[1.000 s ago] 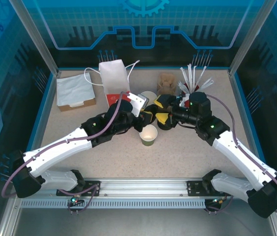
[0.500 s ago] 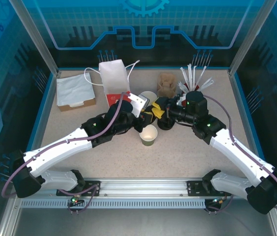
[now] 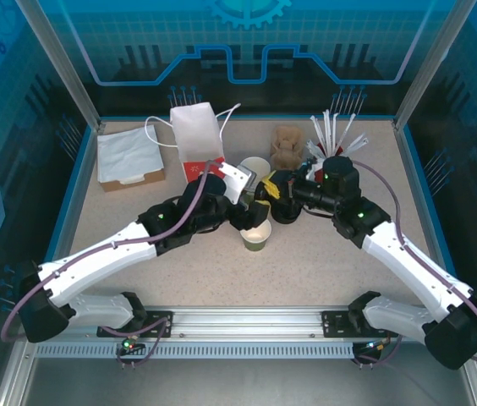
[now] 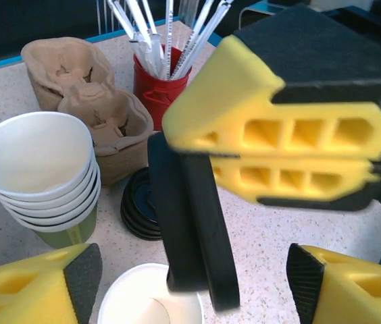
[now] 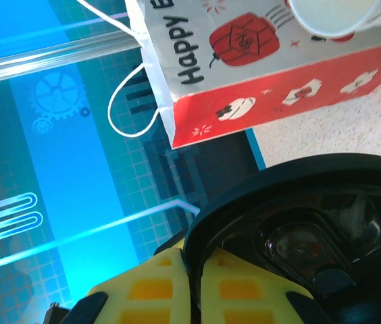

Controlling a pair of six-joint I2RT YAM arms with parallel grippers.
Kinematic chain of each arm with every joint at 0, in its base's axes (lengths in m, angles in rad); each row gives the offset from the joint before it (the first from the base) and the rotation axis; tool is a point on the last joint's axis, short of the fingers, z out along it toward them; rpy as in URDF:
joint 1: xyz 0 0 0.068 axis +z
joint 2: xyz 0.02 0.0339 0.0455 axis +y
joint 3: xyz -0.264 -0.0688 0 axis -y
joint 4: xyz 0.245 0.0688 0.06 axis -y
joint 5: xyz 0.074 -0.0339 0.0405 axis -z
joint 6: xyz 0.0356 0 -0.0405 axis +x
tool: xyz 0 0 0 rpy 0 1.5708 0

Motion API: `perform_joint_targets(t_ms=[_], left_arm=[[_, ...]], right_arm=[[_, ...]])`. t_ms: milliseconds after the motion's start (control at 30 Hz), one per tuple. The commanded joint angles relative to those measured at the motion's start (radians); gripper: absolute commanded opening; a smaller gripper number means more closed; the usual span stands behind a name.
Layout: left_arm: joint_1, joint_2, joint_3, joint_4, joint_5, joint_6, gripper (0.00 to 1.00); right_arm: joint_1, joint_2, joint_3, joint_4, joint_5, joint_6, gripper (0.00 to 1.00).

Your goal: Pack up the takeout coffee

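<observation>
Okay, right gripper point(image 4: 200, 154) pinches the black lid point(image 4: 190, 229) edge-on, upright, high over the open paper cup point(image 3: 256, 233) standing mid-table. Left gripper point(image 4: 194, 280) is spread wide, one finger either side of the lid, gripping nothing. White-and-red gift bag point(image 5: 244, 61) reads "Happy"; further lettering is cut off.

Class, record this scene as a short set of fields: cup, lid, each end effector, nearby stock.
cup: open, upright on table
lid: black, on edge, not yet on cup
right end effector: shut on lid
left end effector: open, fingers either side of lid
nearby: cup stack, lid stack, cardboard carrier, red straw cup
</observation>
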Motion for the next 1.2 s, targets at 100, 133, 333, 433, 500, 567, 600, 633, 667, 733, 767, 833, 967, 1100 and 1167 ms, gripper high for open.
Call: perform_joint_targets(t_ms=[100, 133, 333, 433, 500, 567, 600, 633, 667, 733, 767, 833, 967, 1100, 1167], left_arm=[[0.175, -0.125, -0.059, 0.063, 0.249, -0.202, 0.91], [0.218, -0.137, -0.069, 0.077, 0.302, -0.263, 0.93], [0.349, -0.133, -0.074, 0.196, 0.582, -0.537, 0.99], [0.355, -0.095, -0.059, 0.274, 0.683, -0.655, 0.98], [0.355, -0.072, -0.056, 0.341, 0.728, -0.741, 0.99], [0.355, -0.048, -0.052, 0.413, 0.766, -0.820, 0.99], [0.355, -0.034, -0.045, 0.439, 0.778, -0.854, 0.99], [0.355, -0.022, -0.037, 0.460, 0.788, -0.893, 0.99], [0.355, -0.010, -0.024, 0.466, 0.796, -0.921, 0.99], [0.353, 0.022, 0.002, 0.491, 0.815, -0.991, 0.99], [0.356, 0.036, 0.006, 0.512, 0.823, -1.034, 0.99], [0.354, 0.065, 0.023, 0.538, 0.832, -1.128, 0.99], [0.353, 0.098, 0.041, 0.566, 0.843, -1.252, 0.98], [0.351, 0.127, 0.062, 0.537, 0.875, -1.349, 0.98], [0.348, 0.132, 0.063, 0.538, 0.887, -1.377, 0.98]], right_arm=[[-0.126, -0.019, -0.007, 0.084, -0.197, -0.258, 0.08], [-0.147, -0.019, 0.002, 0.084, -0.238, -0.315, 0.08], [-0.213, -0.016, 0.081, -0.023, -0.429, -0.649, 0.08], [-0.231, -0.017, 0.092, -0.010, -0.494, -0.711, 0.08], [-0.242, -0.020, 0.094, 0.023, -0.527, -0.726, 0.08], [-0.248, -0.023, 0.100, 0.049, -0.541, -0.730, 0.08], [-0.251, -0.023, 0.101, 0.068, -0.548, -0.725, 0.08], [-0.251, -0.021, 0.104, 0.087, -0.558, -0.715, 0.08], [-0.250, -0.018, 0.110, 0.099, -0.562, -0.708, 0.08], [-0.251, -0.012, 0.120, 0.139, -0.579, -0.685, 0.07], [-0.250, -0.011, 0.126, 0.145, -0.582, -0.682, 0.07], [-0.249, -0.011, 0.143, 0.143, -0.589, -0.688, 0.07], [-0.249, -0.012, 0.157, 0.146, -0.597, -0.690, 0.07], [-0.247, -0.012, 0.162, 0.158, -0.611, -0.702, 0.08], [-0.244, -0.010, 0.168, 0.159, -0.618, -0.710, 0.07]])
